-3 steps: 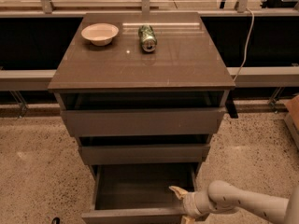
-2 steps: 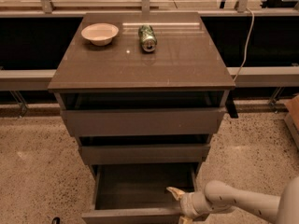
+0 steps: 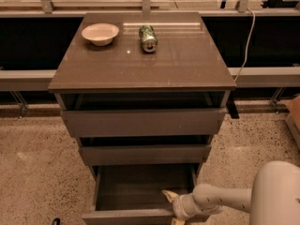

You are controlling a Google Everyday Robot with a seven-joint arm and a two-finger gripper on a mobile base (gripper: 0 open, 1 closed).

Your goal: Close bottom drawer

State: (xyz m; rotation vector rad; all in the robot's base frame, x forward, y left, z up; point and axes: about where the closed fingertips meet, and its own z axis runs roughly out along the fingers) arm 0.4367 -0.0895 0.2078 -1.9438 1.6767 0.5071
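Observation:
The bottom drawer (image 3: 136, 187) of the grey-brown cabinet is pulled far out, and its shallow box looks empty. Its slim front panel (image 3: 123, 217) runs along the lower edge of the camera view. My gripper (image 3: 171, 207) reaches in from the lower right. It sits at the right end of that front panel, over the drawer's front right corner. The pale arm (image 3: 225, 198) stretches off to the right behind it.
The middle drawer (image 3: 144, 153) and top drawer (image 3: 143, 122) stand slightly out. A white bowl (image 3: 100, 33) and a green can (image 3: 148, 37) lying on its side rest on the cabinet top (image 3: 140, 60). Speckled floor lies on both sides. A cable (image 3: 247, 36) hangs at the right.
My gripper has shifted a little to the left along the bottom drawer's front edge. The drawer shows no clear movement.

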